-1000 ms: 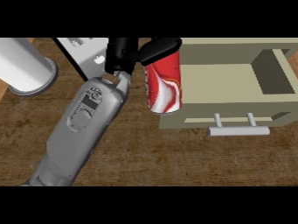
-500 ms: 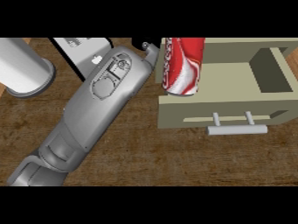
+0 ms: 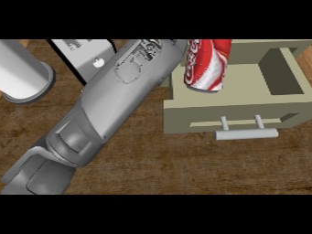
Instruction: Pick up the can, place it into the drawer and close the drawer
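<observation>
On the bench [image 3: 185, 164], a white cylinder [image 3: 13, 73] stands far left; my grey forearm [image 3: 97, 114] slants up from the lower left toward the open drawer [image 3: 239, 107]. The red can [image 3: 207, 64] hangs tilted over the drawer's interior, lifted but not yet set down; the drawer is not yet shut. My hand lies past the top edge, so I cannot tell its grasp.

One forearm up, hand out of my sight

My grey forearm [image 3: 107, 103] runs diagonally from the lower left toward the top centre, wrist at the upper edge; its hand is cut off there, so I can't read the fingers
</observation>
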`<state>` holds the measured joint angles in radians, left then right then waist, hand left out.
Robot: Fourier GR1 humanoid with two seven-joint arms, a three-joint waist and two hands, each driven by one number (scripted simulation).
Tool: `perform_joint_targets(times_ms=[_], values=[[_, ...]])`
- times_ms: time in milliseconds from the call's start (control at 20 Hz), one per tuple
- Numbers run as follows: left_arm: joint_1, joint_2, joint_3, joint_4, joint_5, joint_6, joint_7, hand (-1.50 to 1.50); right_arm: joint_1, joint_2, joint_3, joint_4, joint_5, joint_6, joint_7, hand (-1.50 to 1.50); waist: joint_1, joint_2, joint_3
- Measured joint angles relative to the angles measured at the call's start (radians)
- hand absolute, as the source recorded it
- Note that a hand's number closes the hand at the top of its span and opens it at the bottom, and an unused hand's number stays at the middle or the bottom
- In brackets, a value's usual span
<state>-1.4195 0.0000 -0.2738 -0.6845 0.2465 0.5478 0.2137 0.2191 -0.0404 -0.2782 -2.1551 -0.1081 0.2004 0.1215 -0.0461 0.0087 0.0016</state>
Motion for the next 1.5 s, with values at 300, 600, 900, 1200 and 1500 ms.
perform_joint_targets(times_ms=[300, 600, 900, 1200, 1500], values=[[-0.04, 0.0, -0.054, 0.122, 0.065, 0.012, -0.076, 1.5, 0.015, 0.009, 0.015, -0.002, 0.008, 0.009, -0.017, -1.5, -0.019, 0.004, 0.0], [-0.061, 0.0, -0.12, 0.189, 0.144, 0.026, -0.108, 1.5, -0.016, 0.0, 0.019, 0.009, 0.013, 0.007, -0.003, -1.5, -0.033, 0.008, 0.001], [-0.068, 0.0, -0.176, 0.25, 0.182, 0.062, -0.162, 1.5, -0.04, -0.008, 0.012, 0.042, 0.014, 0.011, -0.02, -1.5, -0.046, 0.013, 0.001], [-0.054, 0.0, -0.235, 0.291, 0.208, 0.081, -0.205, 1.5, -0.079, -0.016, 0.016, 0.048, 0.014, 0.002, 0.0, -1.5, -0.061, 0.018, 0.001], [-0.032, 0.0, -0.292, 0.312, 0.226, 0.106, -0.236, -1.5, -0.101, -0.022, 0.02, 0.032, 0.01, -0.002, 0.021, -1.5, -0.075, 0.021, 0.001]])
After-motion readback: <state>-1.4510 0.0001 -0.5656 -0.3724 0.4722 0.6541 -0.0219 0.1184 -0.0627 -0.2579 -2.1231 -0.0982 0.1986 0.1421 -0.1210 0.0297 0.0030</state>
